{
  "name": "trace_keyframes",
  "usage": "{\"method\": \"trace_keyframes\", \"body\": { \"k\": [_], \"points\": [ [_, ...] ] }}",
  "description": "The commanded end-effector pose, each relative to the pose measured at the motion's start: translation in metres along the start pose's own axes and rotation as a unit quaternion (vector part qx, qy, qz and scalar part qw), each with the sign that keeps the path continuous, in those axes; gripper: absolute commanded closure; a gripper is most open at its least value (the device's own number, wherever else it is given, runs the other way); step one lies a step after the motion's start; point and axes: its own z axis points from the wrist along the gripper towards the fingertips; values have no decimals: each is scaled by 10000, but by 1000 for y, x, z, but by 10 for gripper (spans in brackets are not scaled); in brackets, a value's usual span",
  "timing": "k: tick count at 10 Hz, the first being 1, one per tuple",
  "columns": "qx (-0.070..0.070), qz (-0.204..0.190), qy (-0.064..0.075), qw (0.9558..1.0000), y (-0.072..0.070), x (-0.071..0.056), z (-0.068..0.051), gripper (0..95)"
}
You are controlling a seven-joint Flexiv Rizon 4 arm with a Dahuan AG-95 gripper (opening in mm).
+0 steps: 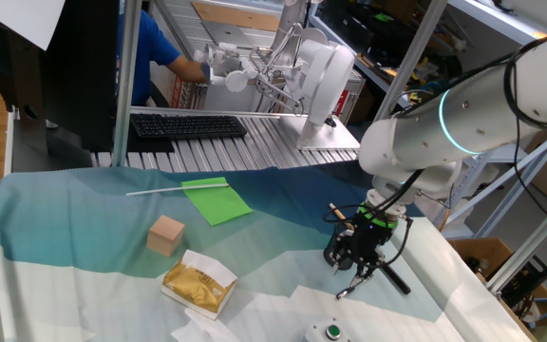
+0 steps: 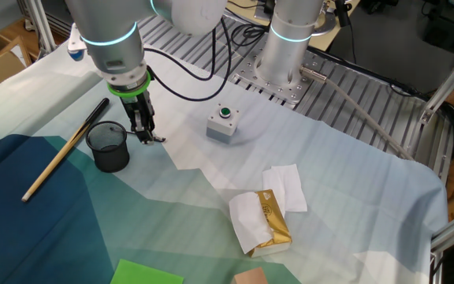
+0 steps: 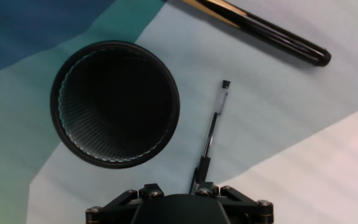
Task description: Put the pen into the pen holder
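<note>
The pen holder [image 3: 115, 102], a black mesh cup, stands upright and looks empty; it also shows in one fixed view [image 1: 338, 249] and in the other [image 2: 109, 147]. The slim black pen [image 3: 211, 134] runs from under my gripper's body [image 3: 178, 208] out to the right of the cup. In the fixed views the pen [image 1: 354, 283] hangs tilted from my gripper [image 1: 367, 258], its lower end [image 2: 154, 140] near the cloth. My gripper [image 2: 143, 136] is just beside the cup, fingers close together on the pen. The fingertips are hidden in the hand view.
A long brown-and-black stick [image 2: 65, 150] lies beside the cup, past the pen [image 3: 266, 34]. A grey button box [image 2: 222, 126], a snack packet on tissues [image 2: 270, 221], a tan cube [image 1: 166, 235], a green sheet [image 1: 216, 200] and a white rod [image 1: 164, 189] lie on the cloth.
</note>
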Motion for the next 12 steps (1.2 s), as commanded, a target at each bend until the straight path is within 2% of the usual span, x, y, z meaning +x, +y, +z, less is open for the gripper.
{"method": "trace_keyframes", "body": {
  "k": [1,4,7,12],
  "points": [
    [24,256,-54,9997,-1,1,0,570],
    [15,525,-86,9986,-4,0,8,570],
    [24,632,-168,9979,-10,-3,26,570],
    [51,599,-208,9980,-12,2,25,570]
  ]
}}
